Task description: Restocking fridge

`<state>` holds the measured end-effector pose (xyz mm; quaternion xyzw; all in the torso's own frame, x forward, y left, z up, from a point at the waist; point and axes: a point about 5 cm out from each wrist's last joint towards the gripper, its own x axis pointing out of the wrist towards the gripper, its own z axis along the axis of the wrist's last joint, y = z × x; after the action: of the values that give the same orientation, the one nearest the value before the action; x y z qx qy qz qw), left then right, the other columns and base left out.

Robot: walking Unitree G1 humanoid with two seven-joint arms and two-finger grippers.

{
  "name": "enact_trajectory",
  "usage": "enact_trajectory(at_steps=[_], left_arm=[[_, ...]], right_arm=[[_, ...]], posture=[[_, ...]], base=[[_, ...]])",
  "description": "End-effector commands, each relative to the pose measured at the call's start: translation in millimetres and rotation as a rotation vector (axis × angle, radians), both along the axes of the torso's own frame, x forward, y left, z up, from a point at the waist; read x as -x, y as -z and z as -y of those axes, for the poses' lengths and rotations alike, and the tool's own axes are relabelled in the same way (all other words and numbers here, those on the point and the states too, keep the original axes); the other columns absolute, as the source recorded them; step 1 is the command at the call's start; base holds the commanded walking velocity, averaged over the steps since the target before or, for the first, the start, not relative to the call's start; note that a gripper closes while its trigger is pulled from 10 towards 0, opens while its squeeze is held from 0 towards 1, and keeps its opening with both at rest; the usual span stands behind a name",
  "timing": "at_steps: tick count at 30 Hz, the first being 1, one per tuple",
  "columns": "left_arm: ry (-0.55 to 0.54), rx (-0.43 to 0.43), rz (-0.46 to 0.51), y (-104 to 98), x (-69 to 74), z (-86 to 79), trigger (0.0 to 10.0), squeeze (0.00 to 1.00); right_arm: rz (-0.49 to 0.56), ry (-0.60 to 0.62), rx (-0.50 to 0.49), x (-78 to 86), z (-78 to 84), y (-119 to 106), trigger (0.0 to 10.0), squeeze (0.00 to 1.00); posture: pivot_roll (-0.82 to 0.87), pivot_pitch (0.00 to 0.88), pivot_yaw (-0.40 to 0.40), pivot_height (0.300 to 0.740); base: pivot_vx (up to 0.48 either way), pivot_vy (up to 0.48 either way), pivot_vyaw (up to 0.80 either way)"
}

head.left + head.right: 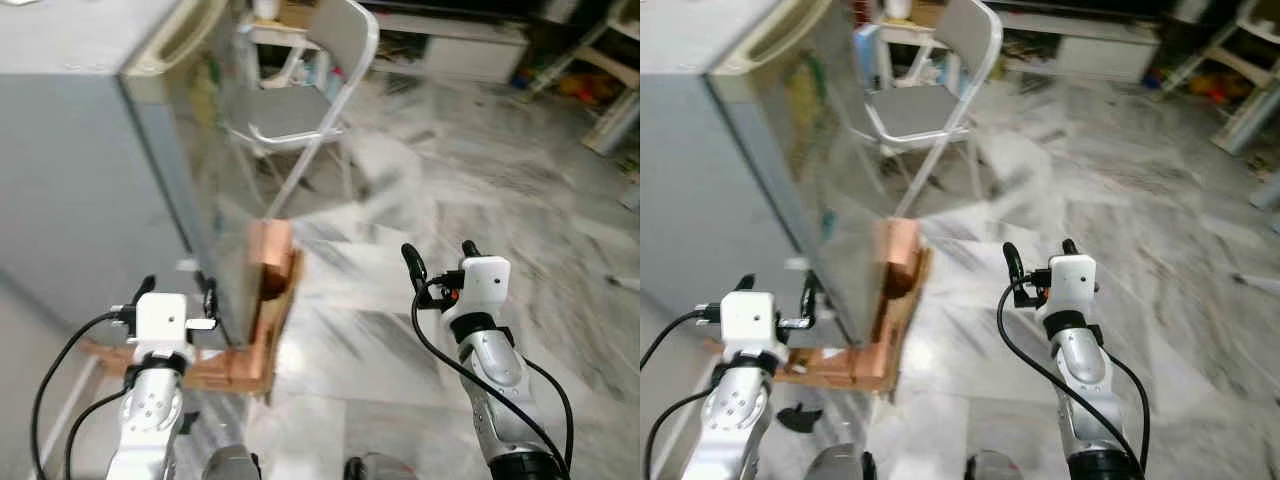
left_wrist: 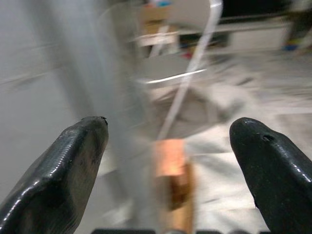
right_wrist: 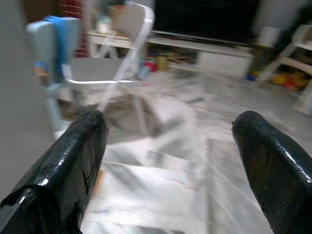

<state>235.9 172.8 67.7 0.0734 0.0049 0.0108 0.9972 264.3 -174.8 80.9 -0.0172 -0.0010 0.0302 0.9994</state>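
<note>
Both grippers are raised at the bottom of the head views, nearest the camera: the left gripper [image 1: 178, 292] sits close against the lower corner of the fridge [image 1: 90, 190], and the right gripper [image 1: 438, 257] hangs over bare marble floor [image 1: 480, 180], well apart from it. Each is spread wide and holds nothing; in the left wrist view the two black fingers [image 2: 63, 165] frame empty air with the fridge's edge between them, and the right wrist view shows the same wide gap between its fingers [image 3: 73, 156], looking toward a folding chair [image 3: 114, 68]. Everything is smeared by motion, so detail is poor. The fridge is a tall grey cabinet standing upright on the robot's left, its long axis vertical, and its glossy front panel [image 1: 215, 170] faces toward the chair rather than toward the robot, so the camera looks along its corner edge; a pale handle recess [image 1: 175, 45] runs near its top. Whether that panel is a shut door or one swung ajar cannot be told. At its foot a brown cardboard box [image 1: 265, 310] leans beside the corner. No goods to stock are in view. By my reading the left arm is far nearer the fridge, so reaching its front would fall to that side, likely after the robot steps round to face it.
</note>
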Motion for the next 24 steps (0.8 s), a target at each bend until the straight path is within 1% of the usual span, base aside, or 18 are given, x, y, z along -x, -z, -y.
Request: enact_trajectory(at_steps=[1, 2, 3, 5, 7, 8, 11, 12, 13, 14, 15, 17, 20, 22, 24], left_arm=[[-0.006, -0.006, -0.002, 1, -5.5, -2.3, 10.0, 0.00], [-0.006, -0.006, -0.002, 1, -5.5, -2.3, 10.0, 0.00], [-0.052, -0.018, 0.012, -1, -13.4, -7.9, 10.0, 0.00], [-0.147, -0.016, 0.011, -2, -21.9, -21.3, 10.0, 0.00], [-0.173, -0.007, 0.007, -2, -24.6, -26.5, 10.0, 0.00], [-0.197, -0.006, 0.008, -3, -26.4, -32.0, 10.0, 0.00], [-0.224, -0.014, 0.015, -5, -29.6, -39.0, 10.0, 0.00], [-0.224, -0.014, 0.015, -5, -29.6, -39.0, 10.0, 0.00], [-0.250, -0.025, 0.015, -5, -31.4, -42.0, 10.0, 0.00], [-0.250, -0.025, 0.015, -5, -31.4, -42.0, 10.0, 0.00], [-0.257, -0.003, 0.016, -5, -33.8, -41.7, 10.0, 0.00], [-0.245, 0.033, 0.034, -9, -43.9, -36.7, 10.0, 0.00], [-0.233, 0.038, 0.053, -14, -51.3, -32.4, 10.0, 0.00], [-0.232, 0.031, 0.072, -19, -61.6, -27.6, 10.0, 0.00], [-0.228, 0.029, 0.080, -22, -67.0, -25.1, 10.0, 0.00]], right_arm=[[-0.001, 0.008, 0.004, -2.3, 2.9, -2, 10.0, 0.00], [-0.001, 0.008, 0.004, -2.3, 2.9, -2, 10.0, 0.00], [-0.002, 0.009, 0.004, -2.6, 3.2, -2, 10.0, 0.00], [-0.001, 0.010, 0.004, -2.2, 3.4, -2, 10.0, 0.00], [0.000, 0.012, 0.005, -1.9, 3.5, -2, 10.0, 0.00], [0.001, 0.014, 0.005, -1.1, 3.7, -2, 10.0, 0.00], [-0.001, 0.016, 0.007, 0.4, 4.3, -2, 10.0, 0.00], [-0.001, 0.016, 0.007, 0.4, 4.3, -2, 10.0, 0.00], [-0.002, 0.017, 0.007, 1.3, 5.0, -1, 10.0, 0.00], [-0.002, 0.017, 0.007, 1.3, 5.0, -1, 10.0, 0.00], [-0.004, 0.018, 0.007, 1.7, 5.1, -1, 10.0, 0.00], [-0.017, 0.007, 0.006, 2.4, 3.1, 1, 10.0, 0.00], [-0.020, -0.008, 0.007, 1.9, 0.4, 2, 10.0, 0.00], [-0.018, -0.024, 0.001, 0.1, -2.0, 0, 10.0, 0.00], [-0.015, -0.027, -0.001, -0.8, -2.0, -1, 10.0, 0.00]], posture=[[0.10, 0.058, -0.064, 0.740], [0.10, 0.058, -0.064, 0.740], [0.10, 0.058, -0.062, 0.740], [0.10, 0.059, -0.058, 0.740], [0.09, 0.062, -0.054, 0.740], [0.09, 0.064, -0.051, 0.740], [0.09, 0.066, -0.049, 0.740], [0.09, 0.066, -0.049, 0.740], [0.09, 0.069, -0.059, 0.740], [0.09, 0.069, -0.059, 0.740], [0.10, 0.072, -0.064, 0.740], [0.10, 0.082, -0.072, 0.740], [0.10, 0.091, -0.081, 0.740], [0.10, 0.094, -0.085, 0.740], [0.10, 0.095, -0.083, 0.740]], base=[[0.000, 0.000, -0.50], [0.000, 0.000, -0.50], [0.000, 0.000, 0.00], [0.000, 0.000, 0.00], [0.000, 0.000, 0.00], [0.000, 0.000, 0.00], [0.000, 0.000, 0.00], [0.000, 0.000, 0.00], [0.000, 0.000, 0.00], [0.000, 0.000, 0.00], [0.000, 0.000, 0.00], [0.000, 0.000, 0.00], [0.000, 0.000, 0.00], [0.000, 0.000, 0.00], [0.000, 0.000, 0.00]])
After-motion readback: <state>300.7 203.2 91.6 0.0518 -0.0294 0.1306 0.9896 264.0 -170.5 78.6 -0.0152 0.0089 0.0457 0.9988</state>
